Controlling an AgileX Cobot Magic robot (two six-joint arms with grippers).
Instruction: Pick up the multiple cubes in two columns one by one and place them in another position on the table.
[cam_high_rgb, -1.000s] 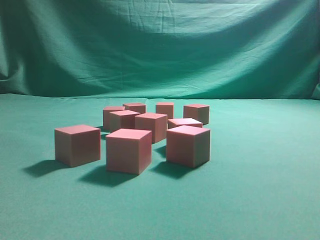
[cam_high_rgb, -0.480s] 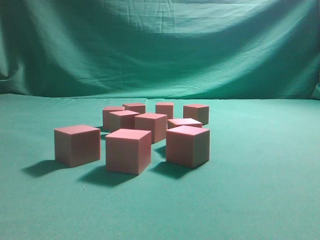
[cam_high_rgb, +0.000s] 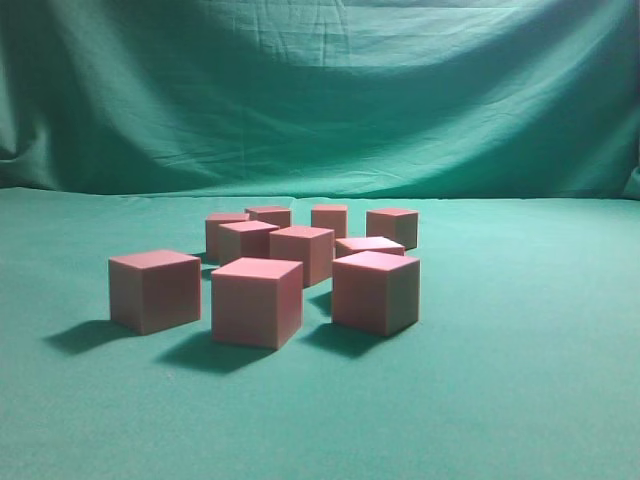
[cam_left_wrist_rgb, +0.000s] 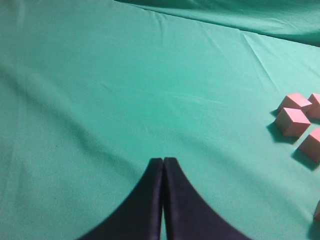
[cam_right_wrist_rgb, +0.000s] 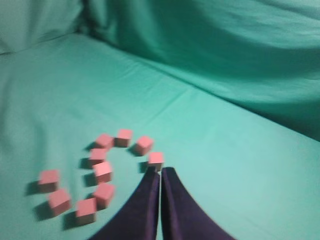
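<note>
from the front, the cubes (cam_high_rgb: 300, 265) sit in a loose cluster mid-table (cam_high_rgb: 520, 380), none stacked, no arm in sight. on the left wrist view the left gripper (cam_left_wrist_rgb: 163, 161) is pressed closed and empty above bare cloth, cubes off at the right edge. the right gripper (cam_right_wrist_rgb: 160, 171) is likewise closed, empty, high above the cluster.

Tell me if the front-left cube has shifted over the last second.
No. The front-left cube sits at the same spot on the table, same gap to its neighbouring cube.
</note>
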